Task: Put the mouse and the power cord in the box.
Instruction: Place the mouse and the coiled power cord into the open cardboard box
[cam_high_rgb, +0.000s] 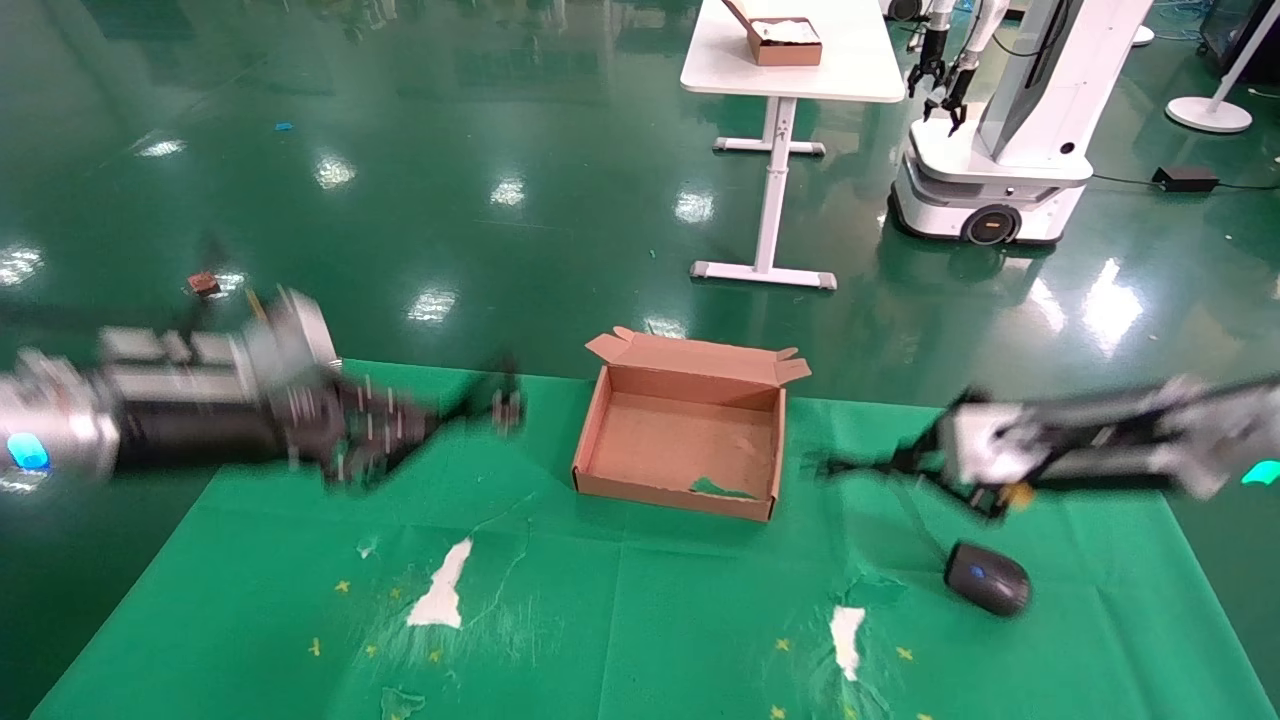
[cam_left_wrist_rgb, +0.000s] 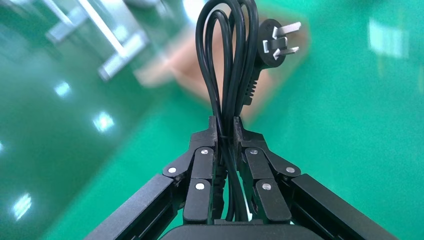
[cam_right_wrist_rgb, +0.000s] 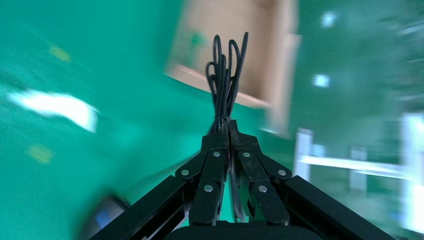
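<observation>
The box (cam_high_rgb: 600, 425) stands open and empty at the back middle of the green cloth; it shows blurred in the left wrist view (cam_left_wrist_rgb: 182, 67) and the right wrist view (cam_right_wrist_rgb: 250, 45). My left gripper (cam_high_rgb: 478, 402) (cam_left_wrist_rgb: 226, 124) hovers left of the box, shut on the looped power cord (cam_left_wrist_rgb: 225, 65), whose plug (cam_left_wrist_rgb: 278, 42) sticks out past the fingers. My right gripper (cam_high_rgb: 880, 464) (cam_right_wrist_rgb: 229, 126) is right of the box, shut on the bundled thin cable (cam_right_wrist_rgb: 227, 75) of the mouse (cam_high_rgb: 987, 578) (cam_right_wrist_rgb: 102, 219). The mouse itself lies on the cloth below that gripper.
White worn patches (cam_high_rgb: 440, 590) mark the green cloth (cam_high_rgb: 620, 640). Beyond it is glossy green floor with a white table (cam_high_rgb: 790, 75) carrying another cardboard box (cam_high_rgb: 785, 40), and a white robot (cam_high_rgb: 1000, 160) at the far right.
</observation>
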